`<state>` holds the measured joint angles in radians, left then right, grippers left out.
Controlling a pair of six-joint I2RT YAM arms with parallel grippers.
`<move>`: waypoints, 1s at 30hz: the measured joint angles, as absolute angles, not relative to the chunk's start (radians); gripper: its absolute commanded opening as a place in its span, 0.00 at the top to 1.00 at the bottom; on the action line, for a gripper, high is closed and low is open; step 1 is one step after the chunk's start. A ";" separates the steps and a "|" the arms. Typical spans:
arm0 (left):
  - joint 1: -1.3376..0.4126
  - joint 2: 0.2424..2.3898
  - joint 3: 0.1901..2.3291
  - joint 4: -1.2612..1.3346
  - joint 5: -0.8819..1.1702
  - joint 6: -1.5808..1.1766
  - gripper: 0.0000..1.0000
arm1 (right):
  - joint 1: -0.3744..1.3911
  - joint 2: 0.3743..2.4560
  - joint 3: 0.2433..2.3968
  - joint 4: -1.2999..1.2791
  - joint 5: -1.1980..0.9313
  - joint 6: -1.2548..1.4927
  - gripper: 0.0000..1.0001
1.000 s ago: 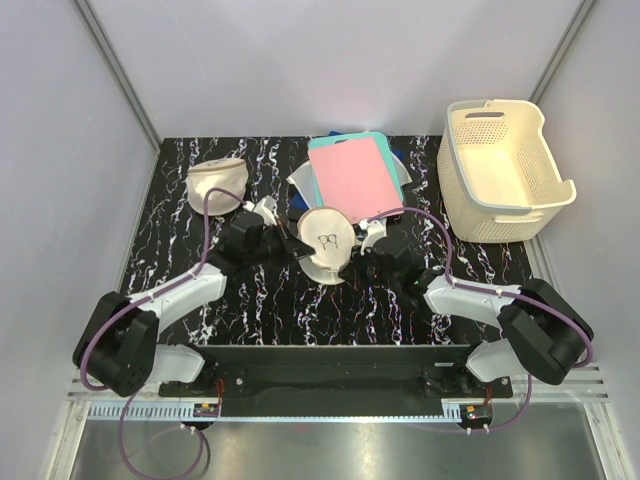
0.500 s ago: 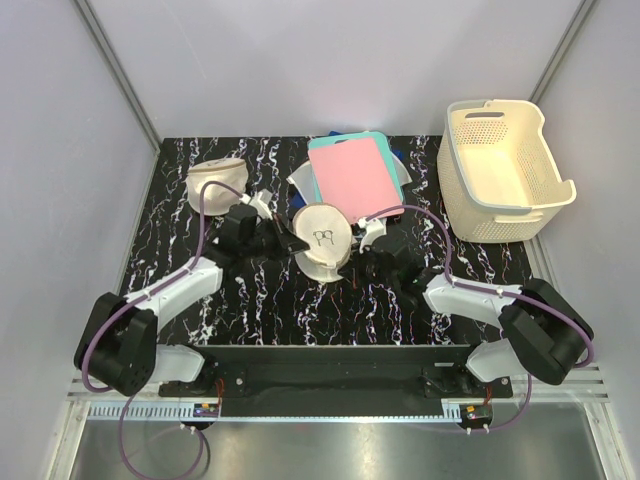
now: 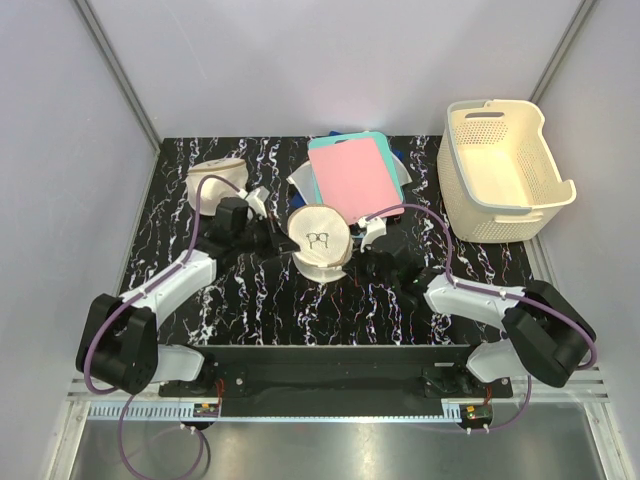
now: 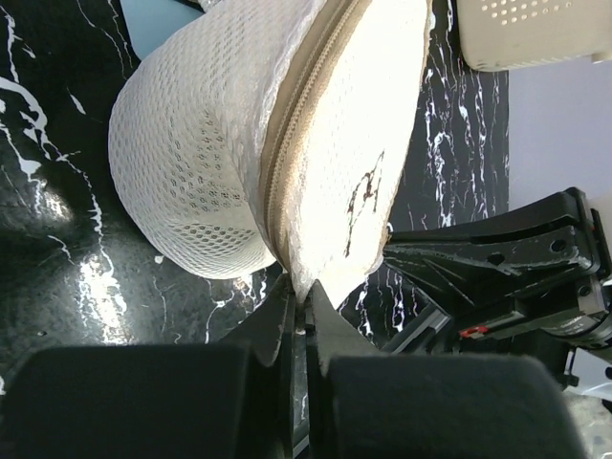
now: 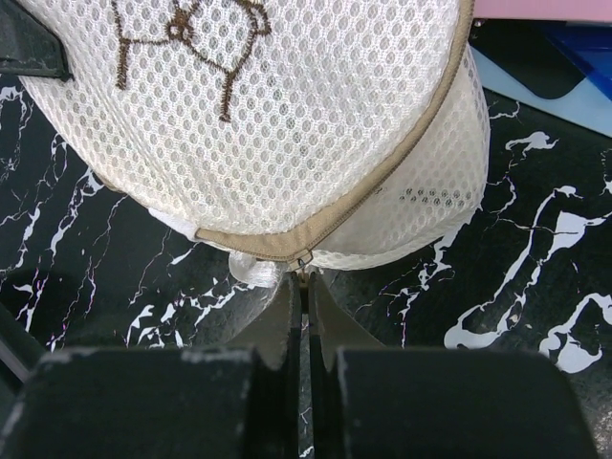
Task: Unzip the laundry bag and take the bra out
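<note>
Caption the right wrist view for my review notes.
Right gripper shut on the zipper end of the cream mesh laundry bag, over the black marbled table.

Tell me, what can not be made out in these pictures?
- The bra: in no view; the laundry bag mesh hides whatever is inside.
- The zipper pull: right wrist view; the right gripper is shut just where it would be.
- How deep the left gripper bites: left wrist view; its fingers cover the rim.

No words, numbers or brand names can be read. One mark is seen: a small brown stitched figure like a pair of glasses [image 5: 186, 38] on the bag [image 5: 316, 143]; no letters can be made out in it.
</note>
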<state>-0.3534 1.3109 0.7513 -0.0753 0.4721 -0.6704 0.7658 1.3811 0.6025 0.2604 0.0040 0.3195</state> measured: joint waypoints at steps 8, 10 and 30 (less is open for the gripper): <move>-0.348 1.343 0.812 -0.123 0.497 -0.607 1.00 | 0.766 1.354 0.603 0.237 0.017 0.312 1.00; -0.348 1.376 0.841 -0.131 0.500 -0.598 1.00 | 0.766 1.342 0.603 0.233 0.015 0.312 1.00; -0.375 1.392 0.881 -0.185 0.342 -0.531 0.28 | 0.791 1.367 0.596 0.280 -0.095 0.484 1.00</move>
